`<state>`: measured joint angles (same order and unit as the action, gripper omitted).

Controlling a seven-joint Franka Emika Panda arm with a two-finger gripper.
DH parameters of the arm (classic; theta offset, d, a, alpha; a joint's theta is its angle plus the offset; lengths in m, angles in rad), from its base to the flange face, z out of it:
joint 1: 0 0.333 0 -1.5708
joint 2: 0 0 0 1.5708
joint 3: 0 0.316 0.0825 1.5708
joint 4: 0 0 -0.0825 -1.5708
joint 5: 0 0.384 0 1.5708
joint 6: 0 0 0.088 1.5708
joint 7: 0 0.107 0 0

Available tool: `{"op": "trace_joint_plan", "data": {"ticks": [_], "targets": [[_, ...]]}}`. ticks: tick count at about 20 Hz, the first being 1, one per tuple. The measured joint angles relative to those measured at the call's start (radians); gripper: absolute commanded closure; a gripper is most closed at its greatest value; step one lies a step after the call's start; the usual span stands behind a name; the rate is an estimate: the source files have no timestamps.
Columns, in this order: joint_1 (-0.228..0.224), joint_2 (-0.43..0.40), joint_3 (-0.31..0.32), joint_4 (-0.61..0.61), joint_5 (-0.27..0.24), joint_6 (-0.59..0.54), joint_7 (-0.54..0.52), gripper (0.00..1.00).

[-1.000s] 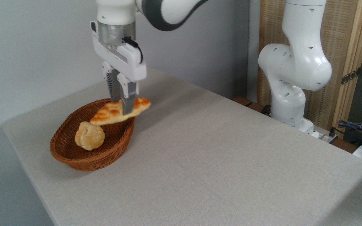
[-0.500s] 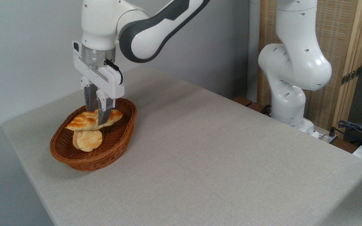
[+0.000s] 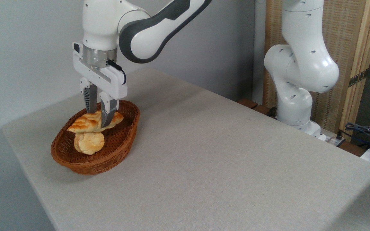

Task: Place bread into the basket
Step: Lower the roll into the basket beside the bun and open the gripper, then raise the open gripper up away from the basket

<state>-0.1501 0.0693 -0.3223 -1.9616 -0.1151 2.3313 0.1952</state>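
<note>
The bread (image 3: 87,123), a braided golden loaf, lies across the top of a round pale bun (image 3: 89,143) inside the reddish-brown wicker basket (image 3: 120,141) at the table's left. My gripper (image 3: 99,120) points down at a slight tilt over the basket. Its fingers (image 3: 91,99) straddle the middle of the loaf with a small gap showing between them, slightly open. The loaf's weight looks carried by the bun beneath it. The fingertips are partly hidden by the loaf.
The grey table (image 3: 204,154) stretches right and forward from the basket. My arm's white base (image 3: 295,96) stands at the table's back right, in front of a wooden screen. Cables (image 3: 368,131) lie at the far right edge. A wall runs behind the basket.
The gripper carried the bread left and down from above the basket's far rim until it rested on the bun. In the last half second the fingers parted slightly and the hand rose a little.
</note>
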Motion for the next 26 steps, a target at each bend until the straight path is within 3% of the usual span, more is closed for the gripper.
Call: {"op": "trace_joint_plan", "data": {"ticks": [6, 14, 17, 19, 22, 26], "targets": [[-0.001, -0.001, 0.000, 0.013, 0.000, 0.001, -0.129, 0.00], [-0.001, -0.009, 0.003, 0.032, 0.003, 0.001, -0.137, 0.00], [0.003, -0.029, 0.034, 0.058, 0.003, -0.009, -0.138, 0.00], [0.007, -0.047, 0.077, 0.096, 0.003, -0.075, -0.138, 0.00], [0.011, -0.062, 0.121, 0.138, 0.011, -0.193, -0.082, 0.00], [0.013, -0.056, 0.186, 0.140, 0.035, -0.286, 0.090, 0.00]]}}
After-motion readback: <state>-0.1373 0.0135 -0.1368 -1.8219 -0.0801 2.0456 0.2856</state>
